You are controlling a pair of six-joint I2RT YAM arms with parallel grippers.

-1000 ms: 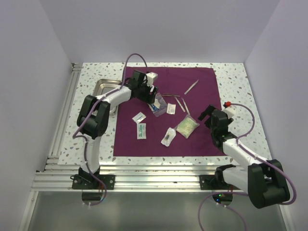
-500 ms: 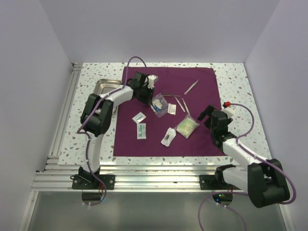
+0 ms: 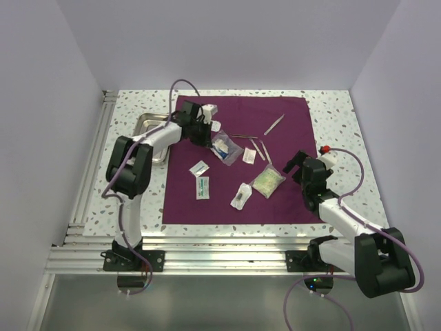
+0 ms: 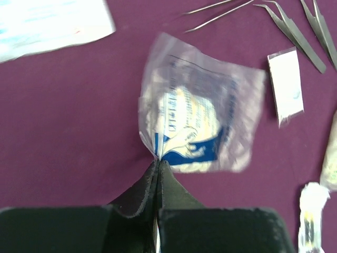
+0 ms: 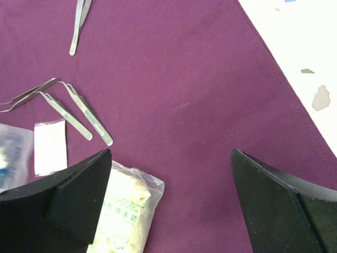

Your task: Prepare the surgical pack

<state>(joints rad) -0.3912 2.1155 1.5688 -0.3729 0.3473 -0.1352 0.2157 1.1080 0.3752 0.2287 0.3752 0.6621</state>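
My left gripper is pinched tight on the edge of a clear packet, blue and white print inside, purple cloth under it. My right gripper hangs wide apart, holding nothing, over the cloth's right side. There's a green-lettered pouch by its left finger and tweezers beyond. The cloth lies spread flat on the table, and the tray sits on the table at its left edge.
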